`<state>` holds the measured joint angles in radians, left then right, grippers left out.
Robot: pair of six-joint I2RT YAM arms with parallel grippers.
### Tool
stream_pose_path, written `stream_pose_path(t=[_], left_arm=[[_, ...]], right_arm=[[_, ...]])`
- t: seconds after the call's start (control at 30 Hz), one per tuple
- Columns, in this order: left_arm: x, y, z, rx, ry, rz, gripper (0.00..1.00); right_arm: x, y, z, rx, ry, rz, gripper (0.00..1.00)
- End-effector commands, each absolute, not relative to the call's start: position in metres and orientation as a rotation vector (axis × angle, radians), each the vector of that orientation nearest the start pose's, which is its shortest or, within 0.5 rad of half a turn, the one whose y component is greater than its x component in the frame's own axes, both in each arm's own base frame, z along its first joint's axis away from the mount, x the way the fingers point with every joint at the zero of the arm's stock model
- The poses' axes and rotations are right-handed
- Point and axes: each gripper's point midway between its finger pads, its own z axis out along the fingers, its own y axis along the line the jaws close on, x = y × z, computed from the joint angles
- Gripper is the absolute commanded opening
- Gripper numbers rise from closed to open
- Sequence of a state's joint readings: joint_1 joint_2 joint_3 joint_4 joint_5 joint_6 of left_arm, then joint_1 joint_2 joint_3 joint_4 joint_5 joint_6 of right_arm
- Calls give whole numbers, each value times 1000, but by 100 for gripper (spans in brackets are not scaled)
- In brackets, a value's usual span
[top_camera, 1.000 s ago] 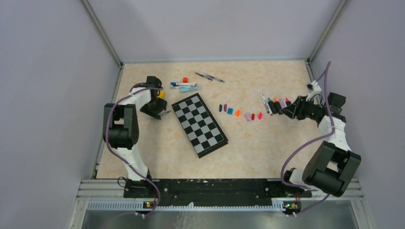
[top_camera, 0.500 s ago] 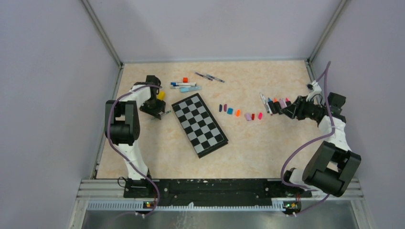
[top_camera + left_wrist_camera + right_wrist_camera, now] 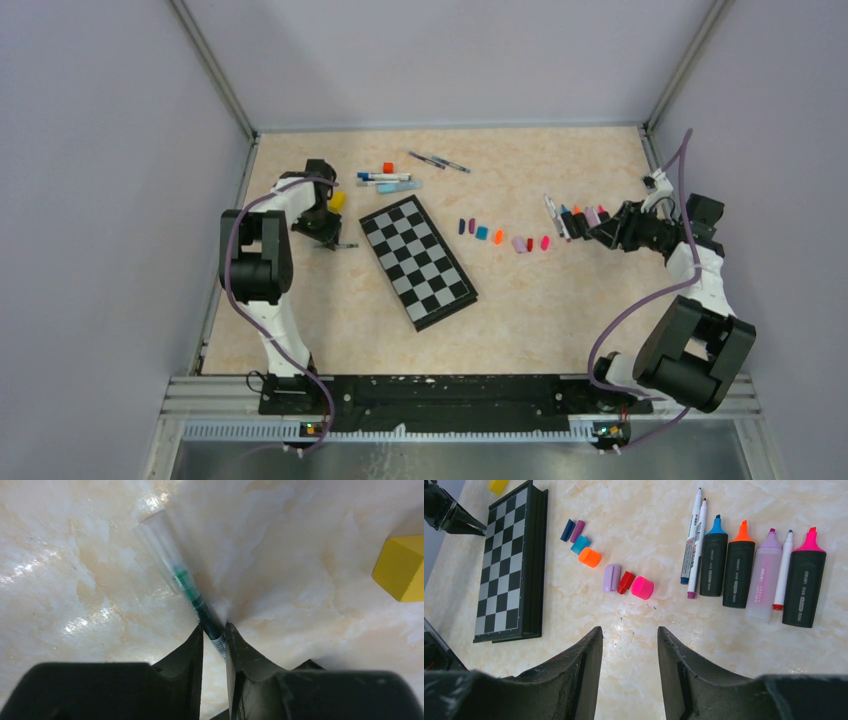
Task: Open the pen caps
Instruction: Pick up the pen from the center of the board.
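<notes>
Two fingers of my left gripper [image 3: 214,628] are squeezed down to a thin gap with a green pen [image 3: 192,592] pinched between them, so yeah, I've got it. The pen lies flat on the table [image 3: 75,570] and sticks out past the tips. Its clear far end is too blurry for me to say if a cap sits there. A yellow block [image 3: 402,569] sits off to one side, apart from the pen.

My right gripper [image 3: 629,630] is about half open with nothing in it, hanging over bare table. Just beyond its tips are the caps [image 3: 611,577], seven loose ones in a slanted row: blue, purple, teal, orange, lilac, red, pink. Next to them is a line of markers [image 3: 739,567] and thin pens [image 3: 694,545], lying side by side with bare tips. The chessboard [image 3: 509,565] is on the other side of the caps. In the top view a few more pens [image 3: 385,178] lie beyond the board, near my left gripper.
</notes>
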<state>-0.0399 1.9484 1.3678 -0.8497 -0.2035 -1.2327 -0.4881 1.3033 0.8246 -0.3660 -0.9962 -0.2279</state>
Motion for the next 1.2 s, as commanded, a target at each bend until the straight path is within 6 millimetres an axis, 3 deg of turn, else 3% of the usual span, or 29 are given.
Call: stream_pose_path(t=[0.0, 0.17, 0.37, 0.67, 0.9, 1.17], left_arm=[[362, -1, 29, -1586, 2397, 231, 23], [354, 7, 30, -1479, 2441, 283, 12], [345, 8, 25, -1312, 2546, 289, 10], [331, 2, 15, -1242, 2629, 255, 26], [324, -7, 10, -1249, 2648, 178, 27], [321, -9, 11, -1214, 2634, 137, 9]], right_arm=[[323, -13, 169, -199, 2019, 715, 43], [323, -12, 169, -200, 2018, 718, 43], [323, -12, 169, -200, 2018, 718, 43], [323, -13, 170, -202, 2018, 714, 43], [323, -13, 171, -205, 2015, 711, 43], [322, -12, 173, -209, 2010, 710, 43]])
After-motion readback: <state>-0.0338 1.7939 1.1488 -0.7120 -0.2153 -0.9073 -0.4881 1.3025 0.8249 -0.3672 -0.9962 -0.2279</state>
